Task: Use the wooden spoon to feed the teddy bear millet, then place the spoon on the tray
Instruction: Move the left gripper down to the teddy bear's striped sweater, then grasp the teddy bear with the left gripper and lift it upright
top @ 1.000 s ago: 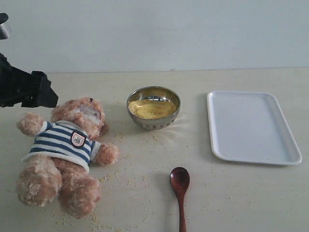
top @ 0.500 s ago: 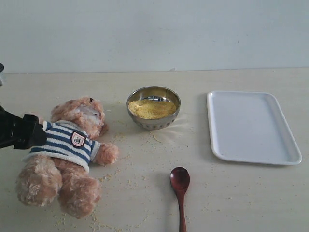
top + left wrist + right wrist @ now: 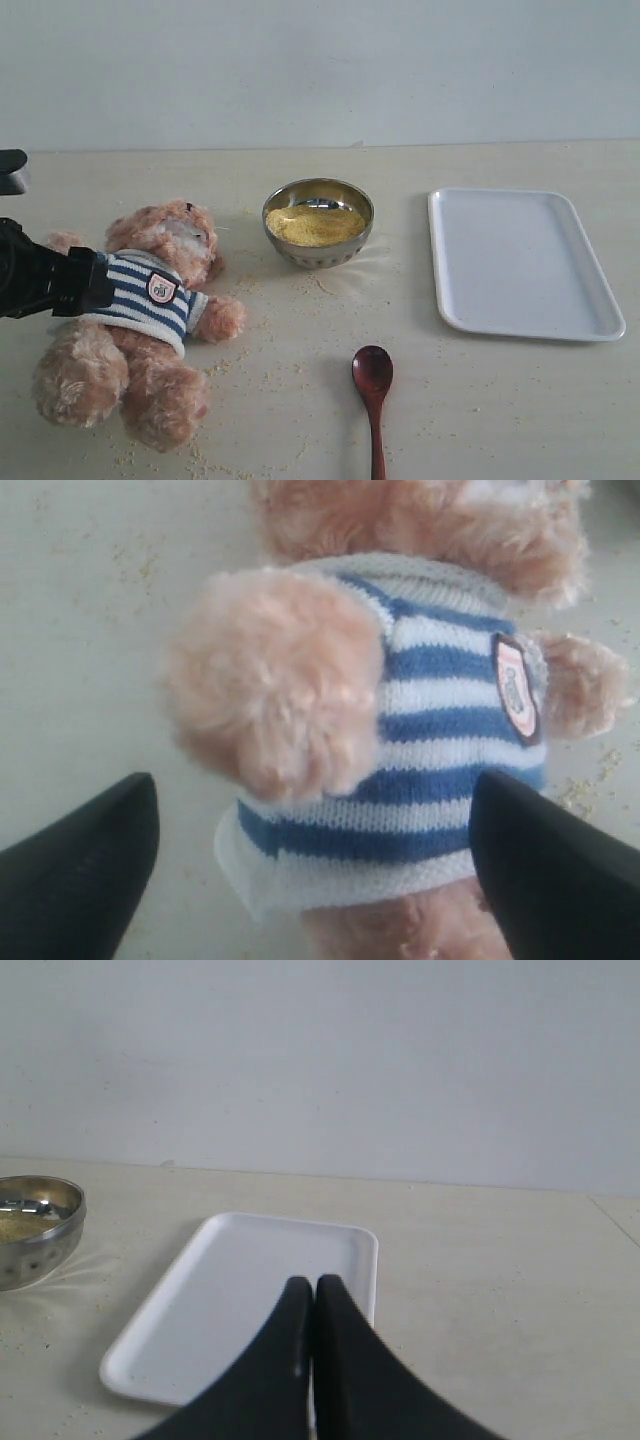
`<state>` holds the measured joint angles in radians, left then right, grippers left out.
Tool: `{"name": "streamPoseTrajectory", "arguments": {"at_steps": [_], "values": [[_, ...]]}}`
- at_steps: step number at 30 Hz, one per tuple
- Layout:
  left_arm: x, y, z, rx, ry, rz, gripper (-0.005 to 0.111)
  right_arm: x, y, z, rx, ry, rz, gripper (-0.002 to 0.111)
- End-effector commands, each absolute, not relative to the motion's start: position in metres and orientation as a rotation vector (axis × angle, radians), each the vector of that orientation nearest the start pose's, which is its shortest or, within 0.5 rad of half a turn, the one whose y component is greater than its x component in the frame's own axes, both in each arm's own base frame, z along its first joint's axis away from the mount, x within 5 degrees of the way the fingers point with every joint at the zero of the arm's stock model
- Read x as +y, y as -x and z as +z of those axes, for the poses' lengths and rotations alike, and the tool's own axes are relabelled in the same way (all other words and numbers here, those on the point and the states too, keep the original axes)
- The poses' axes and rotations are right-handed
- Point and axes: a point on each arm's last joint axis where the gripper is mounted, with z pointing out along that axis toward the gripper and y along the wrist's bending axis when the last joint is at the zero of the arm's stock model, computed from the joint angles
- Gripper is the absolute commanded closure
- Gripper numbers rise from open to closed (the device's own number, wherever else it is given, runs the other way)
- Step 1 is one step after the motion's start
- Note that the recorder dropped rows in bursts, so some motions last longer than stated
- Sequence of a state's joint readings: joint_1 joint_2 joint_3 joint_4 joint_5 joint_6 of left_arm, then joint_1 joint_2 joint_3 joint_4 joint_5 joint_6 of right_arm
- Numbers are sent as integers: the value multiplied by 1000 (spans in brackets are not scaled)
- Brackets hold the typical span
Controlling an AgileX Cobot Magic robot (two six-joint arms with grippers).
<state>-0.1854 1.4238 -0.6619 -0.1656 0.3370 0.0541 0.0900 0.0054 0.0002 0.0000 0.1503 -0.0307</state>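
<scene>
The teddy bear (image 3: 150, 300) lies on its back at the left of the table, in its striped shirt (image 3: 440, 730). My left gripper (image 3: 85, 283) is low at the bear's side, open, with its two black fingers (image 3: 85, 850) wide apart on either side of the bear's arm and shirt hem. Millet (image 3: 314, 224) fills the steel bowl (image 3: 318, 245) at the table's middle. The wooden spoon (image 3: 373, 385) lies flat near the front edge, bowl end toward the steel bowl. The white tray (image 3: 520, 262) sits at the right, bare. My right gripper (image 3: 314, 1285) is shut and holds nothing; it is out of the exterior view.
Loose millet grains (image 3: 250, 350) are scattered on the tabletop around the bear and in front of the bowl. A plain pale wall (image 3: 320, 70) stands behind the table.
My left arm has dropped from above the bear's head to its side, then moved a little right, so the open fingers now straddle the bear's arm. Bear, spoon, bowl and tray have not moved.
</scene>
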Motion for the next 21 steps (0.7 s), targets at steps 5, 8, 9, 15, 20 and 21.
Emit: {"name": "streamPoseTrajectory", "arguments": {"at_steps": [5,8,9,15,20,21], "values": [[-53,-259,182,2555,-73,-190,27,5,-56,200,1621,107,41,108],[-53,-261,181,2537,-57,-195,20,5,-56,200,1621,107,41,108],[-53,-262,182,2526,-50,-196,18,5,-56,200,1621,107,41,108],[-53,-267,170,2544,-33,-192,10,5,-56,200,1621,109,39,108],[-54,-271,157,2565,-31,-181,10,5,-56,200,1621,109,39,108],[-55,-272,155,2568,-33,-179,10,5,-56,200,1621,106,41,108]]}}
